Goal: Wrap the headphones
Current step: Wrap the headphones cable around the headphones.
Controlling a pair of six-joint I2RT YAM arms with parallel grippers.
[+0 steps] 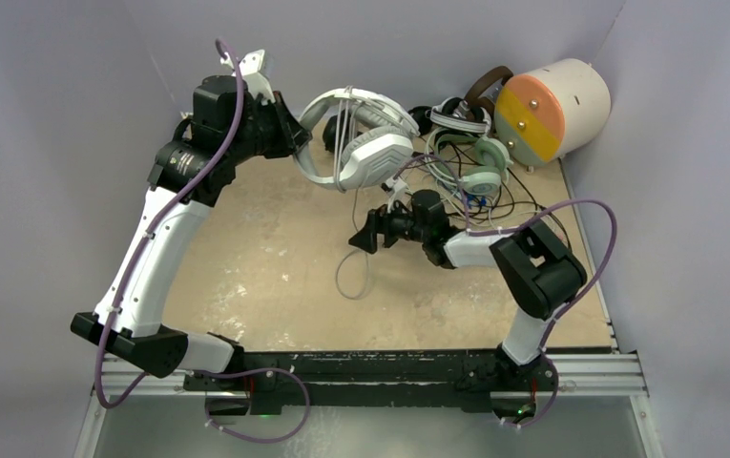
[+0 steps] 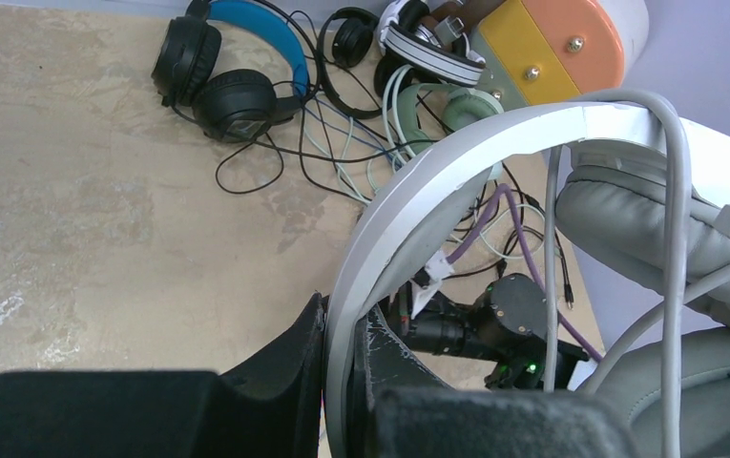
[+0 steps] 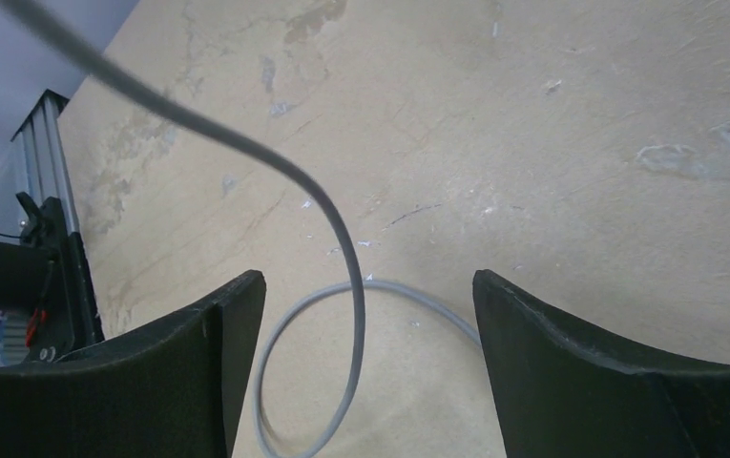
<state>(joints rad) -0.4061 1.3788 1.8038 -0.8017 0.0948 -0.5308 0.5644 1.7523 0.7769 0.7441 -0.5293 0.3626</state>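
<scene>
Beige table (image 1: 275, 277), white-grey headphones (image 1: 365, 153), dangling cable (image 1: 353, 277)

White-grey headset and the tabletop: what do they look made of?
White-grey headset: headband looks smooth matte hard plastic, even sheen; ear pads seem soft grey leatherette, gently bulging. Tabletop: beige, mottled, scuffed, perhaps worn laminate or coated board; unclear.

White arm links (image 1: 156, 258), black joints (image 1: 537, 272), purple cables (image 1: 99, 367), black wedge-shaped claw fingers (image 3: 179, 382)
</scene>
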